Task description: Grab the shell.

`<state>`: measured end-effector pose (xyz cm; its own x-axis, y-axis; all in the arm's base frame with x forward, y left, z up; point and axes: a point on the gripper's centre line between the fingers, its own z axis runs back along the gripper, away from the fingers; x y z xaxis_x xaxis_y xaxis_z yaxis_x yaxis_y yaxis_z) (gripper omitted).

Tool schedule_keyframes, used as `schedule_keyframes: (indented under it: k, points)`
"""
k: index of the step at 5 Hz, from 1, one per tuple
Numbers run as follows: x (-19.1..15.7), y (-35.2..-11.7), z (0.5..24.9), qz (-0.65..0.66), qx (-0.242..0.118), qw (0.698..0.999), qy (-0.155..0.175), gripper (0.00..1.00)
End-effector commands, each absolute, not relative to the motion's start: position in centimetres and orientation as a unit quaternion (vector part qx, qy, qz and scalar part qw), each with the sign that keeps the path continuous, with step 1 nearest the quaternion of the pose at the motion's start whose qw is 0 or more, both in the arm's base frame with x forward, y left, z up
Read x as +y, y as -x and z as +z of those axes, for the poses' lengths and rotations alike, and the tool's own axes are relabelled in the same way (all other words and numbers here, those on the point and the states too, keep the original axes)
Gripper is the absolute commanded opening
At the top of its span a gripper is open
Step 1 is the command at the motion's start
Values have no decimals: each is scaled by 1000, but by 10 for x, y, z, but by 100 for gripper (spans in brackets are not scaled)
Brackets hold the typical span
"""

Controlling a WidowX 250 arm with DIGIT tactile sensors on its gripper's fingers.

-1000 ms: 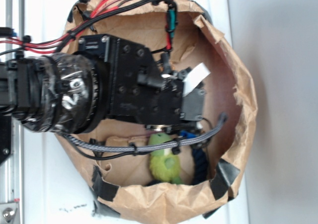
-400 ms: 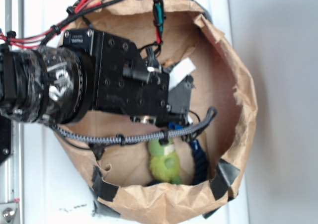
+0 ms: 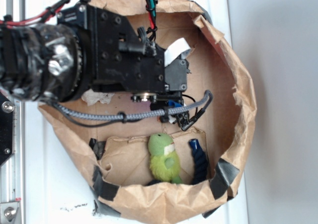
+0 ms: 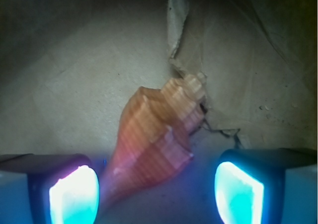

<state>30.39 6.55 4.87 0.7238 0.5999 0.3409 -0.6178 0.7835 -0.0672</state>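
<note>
Two glowing pads sit wide apart at the bottom of the wrist view, so the gripper [image 4: 156, 186] is spread open and holds nothing. Ahead of them and between them lies the shell [image 4: 156, 137], flat on the brown paper, ribbed wide end away from the gripper, narrow tail running back toward the left pad [image 4: 73, 194] and seemingly close to it. From the room's camera the shell is hidden under the gripper's black body [image 3: 119, 50].

My worry is the slant: the shell lies diagonally across the gap, glossy and tapered, so a squeeze could catch only the thin tail and let it twist or squirt out. Coming down unevenly, the left pad might land on the tail and pin it instead.

Just beyond the shell's wide end a torn flap of paper [image 4: 198, 40] rises and could snag a finger. Well away from the shell, near the bag's opposite wall [image 3: 149, 196], rest a green plush [image 3: 165, 159] and a dark blue rope [image 3: 199, 162], out of the way. A braided cable [image 3: 129, 115] droops below the gripper.
</note>
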Motion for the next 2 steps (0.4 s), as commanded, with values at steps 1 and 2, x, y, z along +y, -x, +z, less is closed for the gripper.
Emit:
schedule_keyframes:
  k: [1,2]
  points:
    - [70,-310,71,339,-210,917,-25,100]
    - [71,-309,72,349,-203,915,-25,100]
